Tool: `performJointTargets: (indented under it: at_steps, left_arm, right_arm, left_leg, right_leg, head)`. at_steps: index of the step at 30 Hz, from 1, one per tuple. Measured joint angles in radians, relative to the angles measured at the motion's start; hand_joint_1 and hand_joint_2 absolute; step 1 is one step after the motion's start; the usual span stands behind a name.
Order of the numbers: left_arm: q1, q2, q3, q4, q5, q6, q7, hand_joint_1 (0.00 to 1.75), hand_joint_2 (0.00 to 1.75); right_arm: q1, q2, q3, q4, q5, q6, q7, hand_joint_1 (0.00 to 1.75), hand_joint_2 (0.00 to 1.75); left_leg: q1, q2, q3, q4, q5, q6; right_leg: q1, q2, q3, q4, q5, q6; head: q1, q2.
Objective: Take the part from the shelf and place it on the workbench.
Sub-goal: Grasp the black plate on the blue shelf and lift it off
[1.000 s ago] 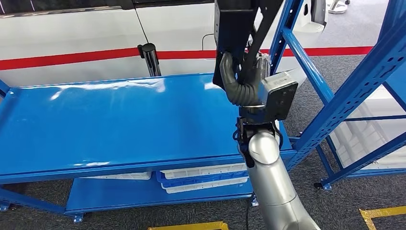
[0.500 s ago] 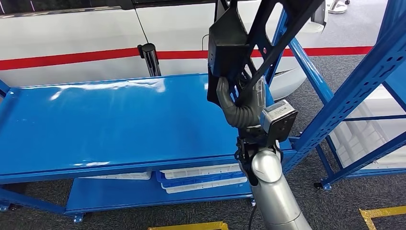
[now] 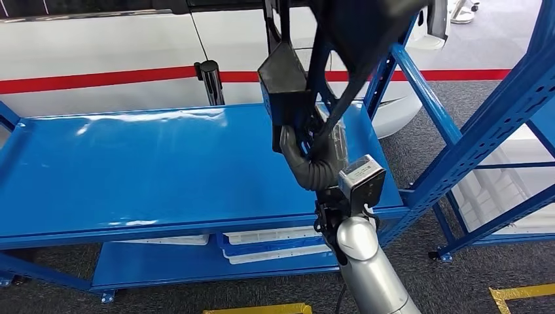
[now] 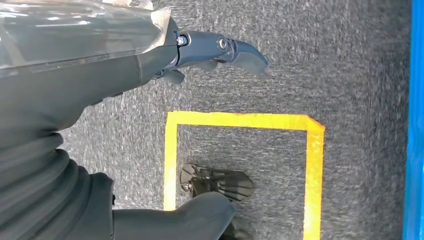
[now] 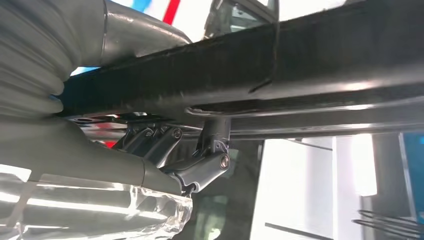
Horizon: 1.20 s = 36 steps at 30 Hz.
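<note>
1. The part [image 3: 288, 85], a black frame of bars with a boxy block at its lower end, hangs in the air over the right portion of the blue workbench [image 3: 131, 170], clear of its top.
2. The right hand [image 3: 313, 154] grasps it from below; in the right wrist view its dark fingers [image 5: 200, 165] curl up against the underside of a thick black bar [image 5: 280, 75] of the part.
3. The left hand [image 4: 200, 50] hangs low over grey carpet and a yellow floor marking [image 4: 240, 120]. It holds nothing, with one dark finger stretched out straight.
4. Progress, as I judge it: the part is already off the shelf and over the bench, so the fetching is done. Lowering it onto the blue top and letting go are left.
5. Around it: the blue upright and slanted braces of a rack [image 3: 458, 150] stand just right of the arm, and the part's upper bars pass close to them. White trays [image 3: 275, 239] sit on the shelf under the bench. The side of a white vehicle with a red stripe [image 3: 98, 78] runs behind.
6. The bench top under the part is bare, so the rack braces look like the one thing that could snag it.
</note>
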Motion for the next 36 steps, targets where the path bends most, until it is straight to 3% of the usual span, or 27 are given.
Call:
performJointTargets:
  at_steps: [1, 2, 4, 5, 6, 8, 11, 12, 15, 16, 17, 18, 19, 21, 23, 26, 28, 30, 32, 33, 35, 36]
  left_arm:
    - [0.001, -0.001, 0.006, 0.0, 0.007, -0.008, -0.002, 0.0, 1.75]
    - [0.002, -0.002, 0.014, 0.0, 0.02, -0.022, -0.005, 0.0, 1.75]
    - [0.002, -0.004, 0.037, 0.0, 0.06, -0.068, -0.015, 0.0, 1.75]
    - [0.002, -0.004, 0.051, 0.0, 0.08, -0.092, -0.02, 0.0, 1.75]
    - [0.002, -0.003, 0.065, 0.0, 0.095, -0.113, -0.025, 0.0, 1.75]
    - [0.002, -0.003, 0.089, 0.0, 0.115, -0.149, -0.033, 0.0, 1.75]
    - [0.004, -0.002, 0.117, -0.001, 0.13, -0.204, -0.046, 0.0, 1.75]
    - [0.004, -0.001, 0.124, -0.001, 0.13, -0.217, -0.05, 0.0, 1.75]
    - [0.005, 0.004, 0.134, 0.0, 0.122, -0.228, -0.054, 0.0, 1.75]
    - [0.007, 0.007, 0.136, 0.0, 0.118, -0.228, -0.055, 0.0, 1.75]
    - [0.008, 0.009, 0.136, 0.0, 0.112, -0.228, -0.055, 0.0, 1.75]
    - [0.009, 0.01, 0.136, 0.0, 0.107, -0.228, -0.055, 0.0, 1.75]
    - [0.009, 0.012, 0.136, 0.0, 0.1, -0.227, -0.055, 0.0, 1.75]
    - [0.008, 0.015, 0.136, 0.0, 0.088, -0.223, -0.056, 0.0, 1.75]
    - [0.007, 0.018, 0.135, 0.0, 0.079, -0.218, -0.057, 0.0, 1.75]
    - [0.008, 0.021, 0.135, 0.0, 0.076, -0.214, -0.057, 0.0, 1.75]
    - [0.007, 0.021, 0.135, 0.0, 0.073, -0.213, -0.058, 0.0, 1.75]
    - [0.008, 0.021, 0.135, 0.0, 0.071, -0.21, -0.058, 0.0, 1.75]
    - [0.009, 0.021, 0.136, 0.0, 0.07, -0.206, -0.059, 0.0, 1.75]
    - [0.01, 0.021, 0.136, 0.0, 0.07, -0.204, -0.06, 0.0, 1.75]
    - [0.01, 0.021, 0.136, 0.0, 0.07, -0.201, -0.061, 0.0, 1.75]
    - [0.01, 0.021, 0.135, 0.0, 0.069, -0.199, -0.061, 0.0, 1.75]
  right_arm:
    - [0.005, -0.003, 0.001, 0.002, -0.001, 0.0, 0.0, 1.75, 1.75]
    - [0.008, -0.006, 0.002, 0.004, -0.002, -0.001, 0.0, 1.75, 1.75]
    - [0.01, -0.009, 0.004, 0.007, -0.006, -0.002, 0.001, 1.75, 1.75]
    - [0.01, -0.01, 0.004, 0.008, -0.008, -0.003, 0.001, 1.75, 1.75]
    - [0.01, -0.011, 0.005, 0.009, -0.009, -0.003, 0.001, 1.75, 1.75]
    - [0.012, -0.013, 0.006, 0.012, -0.011, -0.003, 0.001, 1.75, 1.75]
    - [0.014, -0.014, 0.006, 0.013, -0.014, -0.005, -0.001, 1.75, 1.75]
    - [0.015, -0.014, 0.005, 0.013, -0.015, -0.006, -0.002, 1.75, 1.75]
    - [0.021, -0.015, 0.004, 0.014, -0.019, -0.01, -0.007, 1.75, 1.75]
    - [0.026, -0.016, 0.004, 0.015, -0.02, -0.012, -0.008, 1.75, 1.75]
    - [0.029, -0.017, 0.004, 0.016, -0.021, -0.014, -0.009, 1.75, 1.75]
    - [0.032, -0.018, 0.004, 0.016, -0.022, -0.016, -0.01, 1.75, 1.75]
    - [0.033, -0.018, 0.004, 0.016, -0.023, -0.018, -0.011, 1.75, 1.75]
    - [0.034, -0.018, 0.003, 0.016, -0.023, -0.019, -0.012, 1.75, 1.75]
    - [0.034, -0.018, 0.003, 0.016, -0.023, -0.019, -0.013, 1.75, 1.75]
    - [0.036, -0.019, 0.003, 0.016, -0.024, -0.02, -0.015, 1.75, 1.75]
    - [0.038, -0.023, 0.003, 0.016, -0.024, -0.02, -0.018, 1.75, 1.75]
    - [0.047, -0.028, 0.004, 0.017, -0.025, -0.02, -0.02, 1.75, 1.75]
    - [0.057, -0.034, 0.003, 0.018, -0.025, -0.02, -0.023, 1.75, 1.75]
    - [0.061, -0.037, 0.003, 0.019, -0.026, -0.02, -0.025, 1.75, 1.75]
    - [0.063, -0.04, 0.003, 0.019, -0.028, -0.02, -0.03, 1.75, 1.75]
    - [0.063, -0.041, 0.003, 0.019, -0.03, -0.02, -0.031, 1.75, 1.75]
  left_leg:
    - [0.001, 0.0, 0.0, 0.001, -0.001, -0.001]
    - [0.003, -0.001, 0.0, 0.002, -0.003, -0.004]
    - [0.01, -0.002, 0.0, 0.014, -0.012, -0.019]
    - [0.011, -0.003, -0.005, 0.024, -0.019, -0.029]
    - [0.011, -0.004, -0.01, 0.034, -0.026, -0.039]
    - [0.008, -0.007, -0.021, 0.051, -0.034, -0.052]
    - [0.016, -0.007, -0.032, 0.078, -0.055, -0.064]
    - [0.019, -0.007, -0.047, 0.111, -0.079, -0.067]
    - [0.02, -0.008, -0.136, 0.301, -0.171, -0.071]
    - [0.02, -0.008, -0.158, 0.345, -0.18, -0.07]
    - [0.02, -0.008, -0.163, 0.353, -0.168, -0.067]
    - [0.019, -0.008, -0.149, 0.321, -0.139, -0.062]
    - [0.018, -0.008, -0.118, 0.258, -0.1, -0.054]
    - [0.011, -0.009, -0.054, 0.133, -0.054, -0.042]
    - [0.001, -0.009, -0.034, 0.089, -0.048, -0.038]
    - [-0.002, -0.005, -0.038, 0.072, -0.028, -0.025]
    - [0.001, 0.0, -0.045, 0.06, -0.01, -0.012]
    - [-0.002, 0.002, -0.06, 0.06, 0.001, -0.006]
    - [-0.004, 0.003, -0.074, 0.061, 0.01, -0.006]
    - [-0.004, 0.003, -0.08, 0.062, 0.015, -0.007]
    - [-0.005, 0.003, -0.09, 0.067, 0.02, -0.012]
    - [-0.006, 0.002, -0.095, 0.071, 0.023, -0.016]
  right_leg:
    - [-0.005, 0.0, -0.017, 0.035, -0.006, 0.008]
    - [-0.01, -0.001, -0.015, 0.03, 0.006, 0.02]
    - [-0.022, -0.005, 0.042, -0.088, 0.06, 0.049]
    - [-0.023, -0.005, 0.078, -0.148, 0.081, 0.056]
    - [-0.021, -0.004, 0.1, -0.188, 0.091, 0.056]
    - [-0.016, 0.002, 0.107, -0.198, 0.084, 0.04]
    - [-0.021, 0.004, 0.098, -0.196, 0.077, 0.013]
    - [-0.021, 0.004, 0.098, -0.198, 0.077, 0.004]
    - [-0.012, 0.002, 0.096, -0.198, 0.079, -0.012]
    - [-0.008, 0.002, 0.095, -0.198, 0.079, -0.014]
    - [-0.004, 0.002, 0.095, -0.198, 0.08, -0.015]
    - [-0.002, 0.003, 0.095, -0.198, 0.08, -0.016]
    - [0.0, 0.003, 0.096, -0.198, 0.081, -0.016]
    - [0.003, 0.004, 0.097, -0.198, 0.083, -0.012]
    - [0.003, 0.003, 0.095, -0.198, 0.088, -0.004]
    - [0.002, 0.002, 0.086, -0.192, 0.086, 0.011]
    - [0.003, 0.0, 0.054, -0.126, 0.037, 0.007]
    - [0.002, 0.0, 0.007, 0.001, -0.03, 0.001]
    - [0.001, 0.0, -0.007, 0.069, -0.054, 0.009]
    - [0.001, 0.0, 0.016, 0.046, -0.044, 0.018]
    - [0.0, -0.002, 0.108, -0.098, -0.004, 0.03]
    - [0.003, -0.003, 0.149, -0.162, 0.013, 0.03]
  head:
    - [0.0, 0.0]
    - [0.0, 0.0]
    - [0.001, 0.0]
    - [0.003, 0.0]
    - [0.005, 0.0]
    - [0.006, 0.0]
    - [0.001, 0.0]
    - [0.0, 0.0]
    - [0.0, 0.0]
    - [0.0, 0.0]
    - [0.0, 0.0]
    - [0.0, 0.0]
    - [0.0, 0.0]
    - [0.001, 0.0]
    - [0.001, 0.0]
    - [0.002, 0.0]
    - [0.004, 0.0]
    - [0.005, 0.0]
    - [0.005, 0.0]
    - [0.005, 0.0]
    - [0.005, 0.0]
    - [0.004, 0.0]
